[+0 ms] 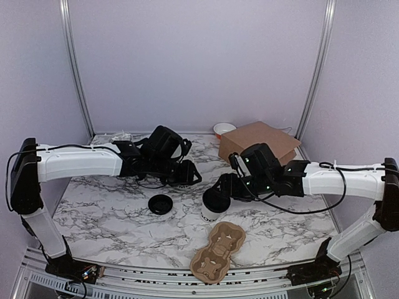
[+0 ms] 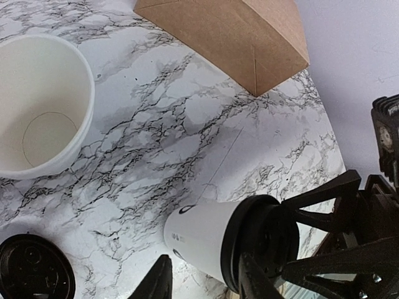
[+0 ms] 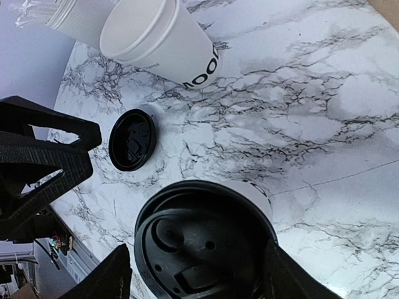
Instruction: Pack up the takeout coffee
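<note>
The takeout coffee, a white paper cup with black lettering and a black lid, is held tilted by my right gripper just behind the carrier. My right gripper comes down on it from above. Its fingers sit on either side of the lid's rim and are shut on it. My left gripper hovers to the cup's back left, apart from it. In the left wrist view my left gripper is open with nothing between its fingers.
A loose black lid lies left of the cup. A moulded cardboard carrier lies at the front. A brown cardboard box and a small white bowl stand at the back right. An open white cup and a white canister stand behind the left gripper.
</note>
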`<action>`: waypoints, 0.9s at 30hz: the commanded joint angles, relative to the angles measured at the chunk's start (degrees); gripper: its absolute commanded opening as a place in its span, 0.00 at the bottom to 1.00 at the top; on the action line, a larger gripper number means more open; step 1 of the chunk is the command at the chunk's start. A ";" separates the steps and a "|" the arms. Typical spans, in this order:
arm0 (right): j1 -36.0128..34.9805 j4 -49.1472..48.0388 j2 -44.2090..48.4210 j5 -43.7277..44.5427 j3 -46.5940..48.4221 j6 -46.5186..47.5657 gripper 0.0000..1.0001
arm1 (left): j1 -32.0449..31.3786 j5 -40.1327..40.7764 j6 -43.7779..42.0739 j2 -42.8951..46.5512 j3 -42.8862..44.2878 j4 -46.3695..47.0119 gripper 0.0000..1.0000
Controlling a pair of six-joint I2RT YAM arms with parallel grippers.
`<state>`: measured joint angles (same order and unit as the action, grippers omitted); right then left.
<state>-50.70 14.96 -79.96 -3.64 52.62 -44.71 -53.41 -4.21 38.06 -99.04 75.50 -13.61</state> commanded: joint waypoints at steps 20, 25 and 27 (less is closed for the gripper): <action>6.94 -1.15 17.74 -7.84 -9.95 3.51 0.55 | -0.21 -2.30 5.03 6.80 -7.16 3.10 0.40; 16.30 -1.12 16.26 -17.47 -8.80 10.23 0.49 | -3.33 2.71 8.79 5.61 -5.78 4.37 0.40; 18.42 -2.03 14.78 -21.10 -9.30 12.58 0.48 | -4.16 4.75 10.48 5.15 -5.70 4.69 0.40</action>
<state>-35.77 15.00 -63.44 -15.57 41.65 -38.76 -55.64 -5.10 44.42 -93.54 68.79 -11.53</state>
